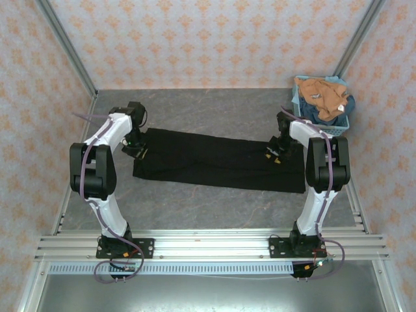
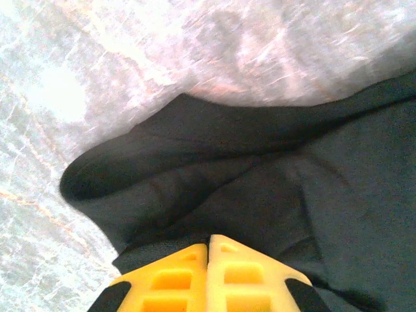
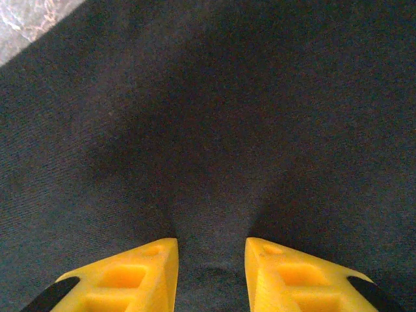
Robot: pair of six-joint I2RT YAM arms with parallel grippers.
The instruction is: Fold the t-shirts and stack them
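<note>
Lying flat on the counter point(image 1: 214, 114), the black t-shirt point(image 1: 214, 161) runs 9 to 3 o'clock. Left gripper point(image 1: 136, 149) jaws pinch its 9 end, right gripper point(image 1: 273, 156) jaws stand open over its 3 end. Basket point(image 1: 294, 99) at 1 o'clock holds orange-tan tee point(image 1: 322, 94), dark blue tee point(image 1: 325, 114).

Closed left hand point(image 2: 209, 238) pinches black t-shirt point(image 2: 273, 175) over marbled table point(image 2: 58, 97).

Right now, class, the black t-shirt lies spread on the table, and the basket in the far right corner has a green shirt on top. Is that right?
Not quite. On top in the basket lies an orange-tan shirt, not a green one; the top external view shows it. The rest stands: the black t-shirt lies spread on the table.
</note>
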